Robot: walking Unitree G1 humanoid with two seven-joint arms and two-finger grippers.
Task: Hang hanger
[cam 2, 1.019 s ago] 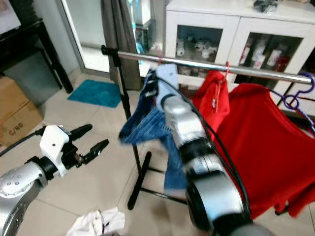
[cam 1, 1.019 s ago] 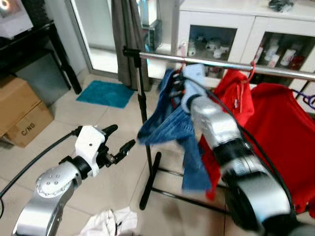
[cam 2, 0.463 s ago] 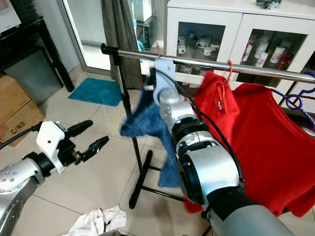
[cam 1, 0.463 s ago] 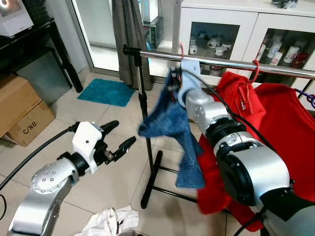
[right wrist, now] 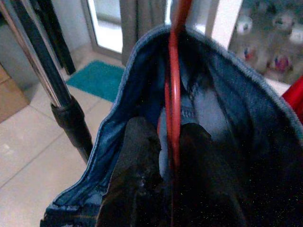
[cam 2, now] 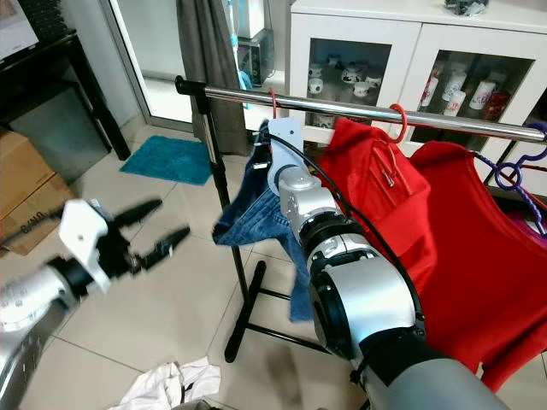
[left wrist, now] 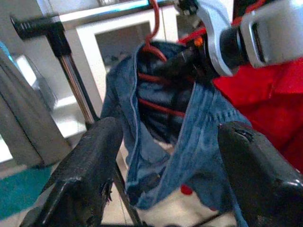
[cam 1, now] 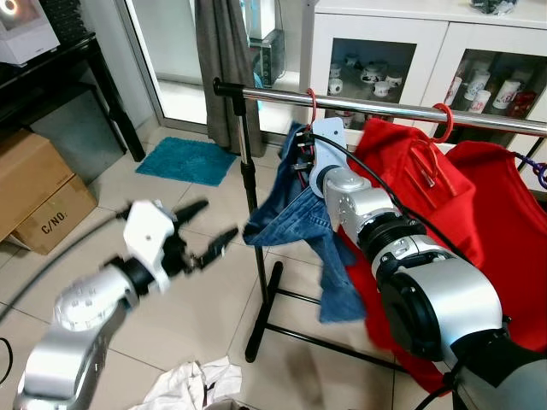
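You are at the hanging step: your right gripper (right wrist: 166, 156) pinches the red hanger (right wrist: 173, 90) carrying the denim garment (cam 1: 295, 218), its hook (cam 1: 312, 101) seemingly over the rail (cam 1: 385, 108). Next, confirm the hook sits, then release. Your left gripper (cam 1: 203, 232) waits nearby, fingers spread. The white cabinet (cam 1: 389, 34) behind holds cups and small ornaments.

Home room: clothes rail (cam 1: 385, 107), glass-door cabinet (cam 1: 402, 51) with crockery, tiled floor (cam 1: 197, 316), teal mat (cam 1: 184, 161).
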